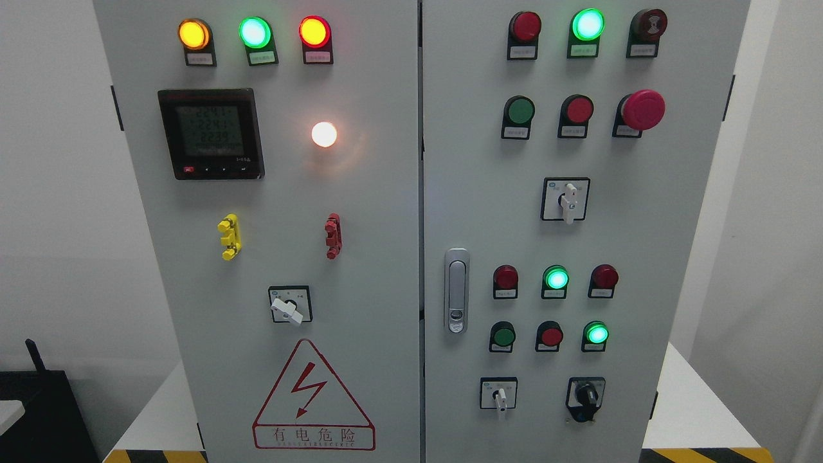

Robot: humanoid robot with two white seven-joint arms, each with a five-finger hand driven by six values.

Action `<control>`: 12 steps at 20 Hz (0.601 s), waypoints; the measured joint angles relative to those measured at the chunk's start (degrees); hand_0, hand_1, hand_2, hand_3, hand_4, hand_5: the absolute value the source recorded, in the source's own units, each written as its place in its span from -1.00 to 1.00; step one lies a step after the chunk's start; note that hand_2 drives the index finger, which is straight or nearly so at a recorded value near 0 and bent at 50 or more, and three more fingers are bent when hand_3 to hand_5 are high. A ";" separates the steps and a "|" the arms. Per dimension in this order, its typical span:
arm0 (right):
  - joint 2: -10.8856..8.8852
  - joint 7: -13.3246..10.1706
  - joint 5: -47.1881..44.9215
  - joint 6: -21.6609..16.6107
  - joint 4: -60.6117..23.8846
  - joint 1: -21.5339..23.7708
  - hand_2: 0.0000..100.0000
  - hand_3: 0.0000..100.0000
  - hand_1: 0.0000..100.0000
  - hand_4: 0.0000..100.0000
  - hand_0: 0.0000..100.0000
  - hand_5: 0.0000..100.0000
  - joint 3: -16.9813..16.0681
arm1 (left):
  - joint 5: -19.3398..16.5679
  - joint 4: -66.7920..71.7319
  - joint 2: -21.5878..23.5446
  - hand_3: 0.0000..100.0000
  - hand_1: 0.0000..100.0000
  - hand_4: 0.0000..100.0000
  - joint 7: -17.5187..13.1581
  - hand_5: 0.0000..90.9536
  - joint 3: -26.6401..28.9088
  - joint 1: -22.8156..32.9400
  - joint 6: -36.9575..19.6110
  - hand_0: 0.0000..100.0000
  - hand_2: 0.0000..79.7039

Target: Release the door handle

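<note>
A silver door handle (456, 290) sits flush and upright on the left edge of the right door (643, 244) of a grey electrical cabinet. The left door (373, 257) meets it at the centre seam, and both doors look closed. Nothing touches the handle. Neither of my hands nor any arm shows in the head view.
The doors carry lit indicator lamps, push buttons, a red emergency stop (643, 109), rotary switches, a digital meter (211, 134) and a red warning triangle (313, 399). The cabinet stands on a white plinth (691, 405) with yellow-black hazard tape. A black box (38, 411) sits at the lower left.
</note>
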 measured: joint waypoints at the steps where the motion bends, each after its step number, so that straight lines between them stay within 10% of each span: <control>1: -0.07 0.00 0.12 0.00 0.00 -0.10 -1.00 -0.87 -1.00 -1.00 -0.24 -1.00 0.01 | 0.00 0.00 0.00 -1.00 -0.22 -1.00 0.00 -1.00 0.00 0.01 -0.05 -0.76 -1.00; 9: -0.46 -0.10 1.65 -0.14 0.07 -0.69 -1.00 -0.76 -0.93 -0.95 -0.28 -1.00 0.08 | 0.00 0.00 -0.01 -1.00 -0.22 -1.00 0.00 -1.00 0.00 0.01 -0.22 -0.76 -1.00; 12: -0.54 -1.75 5.51 -2.02 0.11 -1.15 -1.00 -0.46 -0.70 -0.43 -0.32 -0.73 0.19 | 0.00 0.00 -0.01 -1.00 -0.22 -1.00 0.00 -1.00 0.00 0.01 -0.10 -0.76 -1.00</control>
